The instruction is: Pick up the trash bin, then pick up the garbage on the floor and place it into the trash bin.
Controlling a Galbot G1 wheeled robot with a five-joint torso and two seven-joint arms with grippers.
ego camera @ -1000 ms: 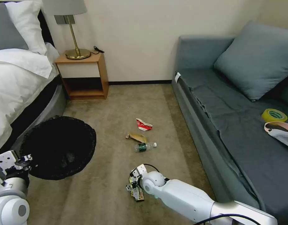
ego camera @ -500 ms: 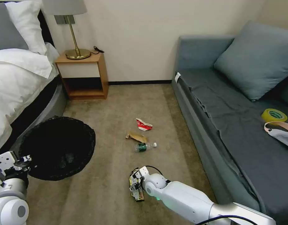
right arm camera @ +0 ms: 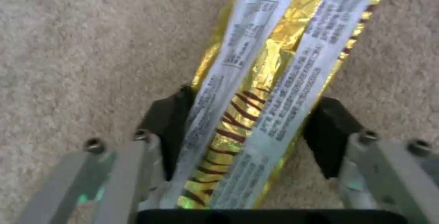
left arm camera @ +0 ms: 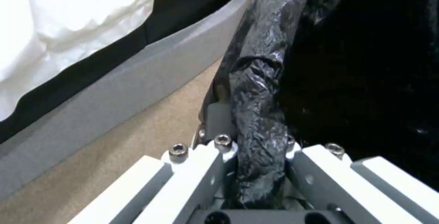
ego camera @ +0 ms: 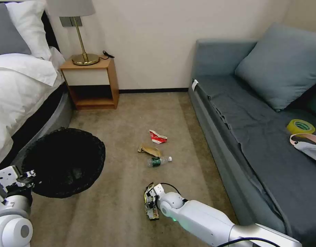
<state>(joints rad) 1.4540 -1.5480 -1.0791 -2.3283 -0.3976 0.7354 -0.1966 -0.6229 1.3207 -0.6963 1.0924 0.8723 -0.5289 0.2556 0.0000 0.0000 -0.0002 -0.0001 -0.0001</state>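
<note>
The right gripper (ego camera: pixel 150 202) is lowered to the carpet (ego camera: pixel 123 144) near the front of the scene, and its two dark fingers (right arm camera: pixel 167 128) are closed in against the sides of a yellow-gold snack wrapper (right arm camera: pixel 260 93), which lies flat on the carpet between them. Two pale strips of small print are seen along the wrapper's length, with dark red-brown stripes on the gold foil between them; the print is too fine to be read. The left gripper (ego camera: pixel 25 178) is held at the near left, and its fingers are clamped on the rim of the trash bin (ego camera: pixel 63 161), with a fold of the crinkly black bag (left arm camera: pixel 256 114) pinched between them. The bin's black-lined mouth is seen just beside the grey base of the bed (ego camera: pixel 24 89), near the carpet's left edge. Farther out on the carpet, towards its middle, three more pieces of garbage are grouped close together: a small clear bottle (ego camera: pixel 159 160) with a green label, whose writing cannot be made out, a crumpled brown paper (ego camera: pixel 149 150) just beyond it, and a crushed red-and-white carton (ego camera: pixel 157 137) beyond that. A grey-blue sofa (ego camera: pixel 254 130) is set along the carpet's right edge, with a roll of yellow tape (ego camera: pixel 301 126) on its seat. A wooden nightstand (ego camera: pixel 91 82) carrying a brass lamp (ego camera: pixel 83 44) is placed against the far wall.
</note>
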